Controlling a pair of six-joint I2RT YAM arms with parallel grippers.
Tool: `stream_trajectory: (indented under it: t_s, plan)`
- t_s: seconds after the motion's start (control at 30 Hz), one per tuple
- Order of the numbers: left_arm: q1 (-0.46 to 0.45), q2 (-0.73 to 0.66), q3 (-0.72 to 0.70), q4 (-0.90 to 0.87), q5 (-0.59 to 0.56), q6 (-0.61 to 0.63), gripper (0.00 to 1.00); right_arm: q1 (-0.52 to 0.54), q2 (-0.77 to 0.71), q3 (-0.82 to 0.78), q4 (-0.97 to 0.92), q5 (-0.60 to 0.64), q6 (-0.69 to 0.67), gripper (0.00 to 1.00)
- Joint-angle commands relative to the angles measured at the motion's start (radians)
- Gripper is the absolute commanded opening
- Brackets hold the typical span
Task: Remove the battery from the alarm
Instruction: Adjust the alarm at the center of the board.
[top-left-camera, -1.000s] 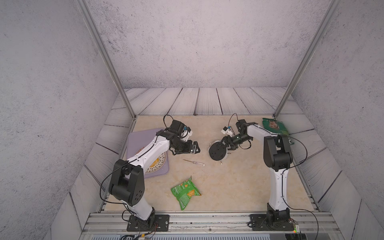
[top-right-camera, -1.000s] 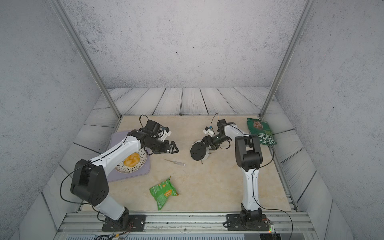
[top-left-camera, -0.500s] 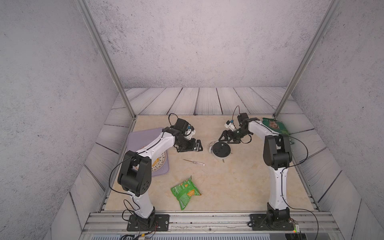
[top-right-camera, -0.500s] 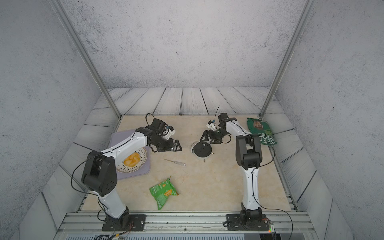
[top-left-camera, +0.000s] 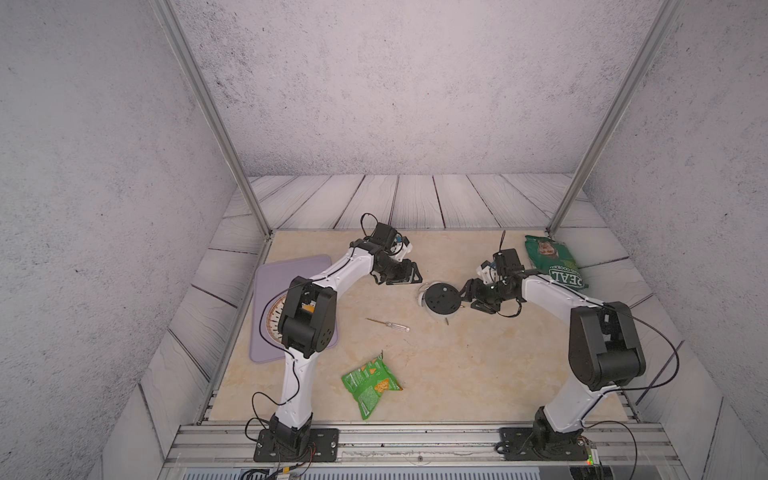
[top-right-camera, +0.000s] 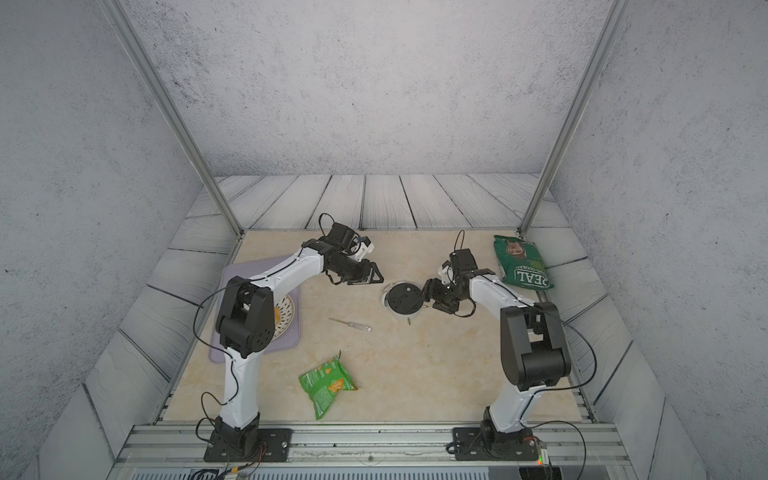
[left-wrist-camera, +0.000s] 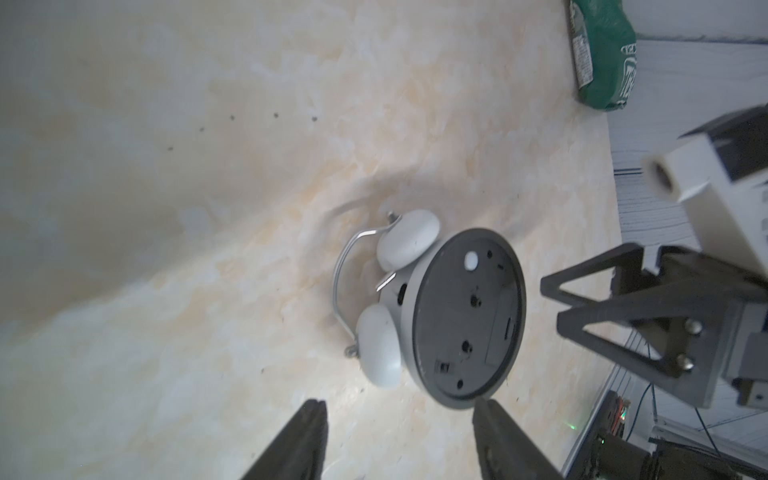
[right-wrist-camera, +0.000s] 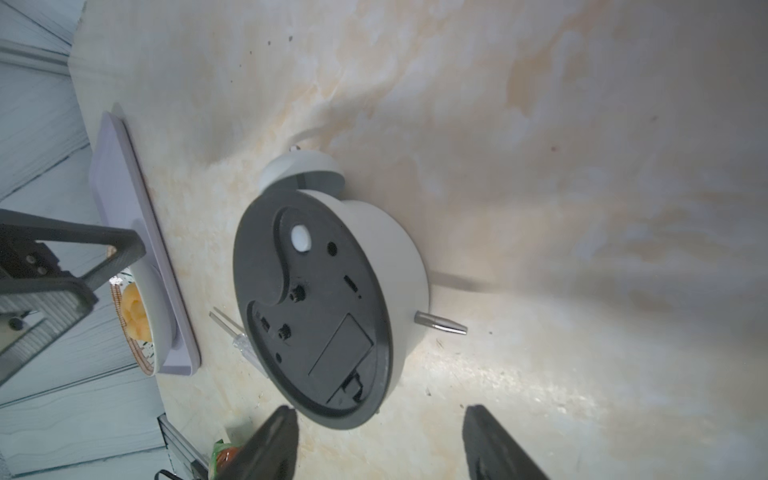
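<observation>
The left jaws hang released, nothing between them, at the alarm's (top-left-camera: 442, 297) ten o'clock and clear of it. A screwdriver (top-left-camera: 388, 324) lies at its eight o'clock. The alarm rests on the table (top-left-camera: 457, 365), black back up and battery lid (right-wrist-camera: 340, 353) on, so the battery is hidden. At three o'clock the right jaws stand spread and empty, tips just beside its rim.

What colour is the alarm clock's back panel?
The back panel is black; clearest in the right wrist view.
</observation>
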Motion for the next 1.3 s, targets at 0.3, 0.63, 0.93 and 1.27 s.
stream_trajectory:
  t_s: [0.3,0.63,0.93,1.27]
  plan:
    - [-0.052,0.253,0.264,-0.040,0.125,0.047,0.48,0.013,0.130,-0.032,0.269,-0.076,0.115,0.51]
    - [-0.043,0.047,-0.131,0.092,0.153,-0.083,0.46,0.053,0.290,0.245,-0.018,-0.136,-0.157,0.40]
    - [-0.025,-0.139,-0.362,0.099,0.014,-0.137,0.49,0.130,0.390,0.427,-0.168,-0.108,-0.321,0.41]
    - [0.014,-0.235,-0.425,0.093,-0.007,-0.204,0.62,0.134,0.145,0.357,-0.291,0.287,-0.428,0.74]
